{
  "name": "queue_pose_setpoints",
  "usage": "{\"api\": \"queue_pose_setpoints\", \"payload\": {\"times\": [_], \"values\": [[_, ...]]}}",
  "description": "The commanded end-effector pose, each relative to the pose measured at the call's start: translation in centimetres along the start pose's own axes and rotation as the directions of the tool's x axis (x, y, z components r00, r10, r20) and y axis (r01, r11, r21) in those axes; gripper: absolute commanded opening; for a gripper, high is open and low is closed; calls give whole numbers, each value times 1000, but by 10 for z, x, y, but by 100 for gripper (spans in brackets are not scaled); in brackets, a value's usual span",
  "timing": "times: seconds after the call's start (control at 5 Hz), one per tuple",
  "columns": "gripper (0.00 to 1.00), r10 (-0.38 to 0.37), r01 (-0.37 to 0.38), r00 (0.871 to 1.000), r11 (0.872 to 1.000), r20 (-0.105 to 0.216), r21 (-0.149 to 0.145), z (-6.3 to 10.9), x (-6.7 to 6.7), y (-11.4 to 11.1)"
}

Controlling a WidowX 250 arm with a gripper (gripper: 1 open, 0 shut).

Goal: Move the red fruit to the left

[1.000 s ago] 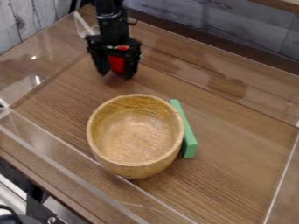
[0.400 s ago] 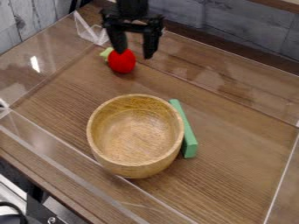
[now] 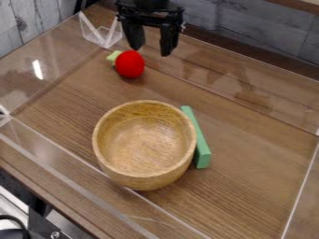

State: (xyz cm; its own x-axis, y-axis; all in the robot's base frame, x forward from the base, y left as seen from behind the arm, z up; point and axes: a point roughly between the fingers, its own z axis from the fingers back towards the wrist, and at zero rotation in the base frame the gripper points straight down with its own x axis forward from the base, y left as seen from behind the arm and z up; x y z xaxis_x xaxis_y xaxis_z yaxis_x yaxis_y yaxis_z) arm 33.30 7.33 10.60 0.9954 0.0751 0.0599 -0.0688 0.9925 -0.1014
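The red fruit (image 3: 129, 63) lies on the wooden table at the upper left, small, round and bright red with a green leafy top on its left side. My gripper (image 3: 151, 43) hangs above and to the right of it, pointing down. Its two black fingers (image 3: 133, 39) stand apart with nothing between them, clear of the fruit.
A large wooden bowl (image 3: 147, 144) sits in the middle of the table, with a flat green block (image 3: 196, 136) against its right side. Clear plastic walls (image 3: 50, 140) run around the work area. A grey tiled wall is behind.
The gripper has risen off the red fruit and shifted to the right, leaving the fruit resting on the table. The fruit has stayed where it was let go.
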Motion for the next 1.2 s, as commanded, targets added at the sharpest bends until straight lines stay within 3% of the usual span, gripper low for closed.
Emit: {"api": "queue_pose_setpoints", "payload": {"times": [0.0, 0.4, 0.6, 0.8, 1.0], "values": [[100, -60, 59, 997, 998, 54, 21, 16, 14, -5], [100, -133, 132, 990, 991, 38, 28, 14, 22, -5], [100, -95, 93, 995, 995, 35, 36, 22, 22, 2], [0, -55, 53, 998, 998, 37, 45, 30, 23, 9], [100, -58, 57, 998, 997, 32, 51, 34, 24, 10]]}}
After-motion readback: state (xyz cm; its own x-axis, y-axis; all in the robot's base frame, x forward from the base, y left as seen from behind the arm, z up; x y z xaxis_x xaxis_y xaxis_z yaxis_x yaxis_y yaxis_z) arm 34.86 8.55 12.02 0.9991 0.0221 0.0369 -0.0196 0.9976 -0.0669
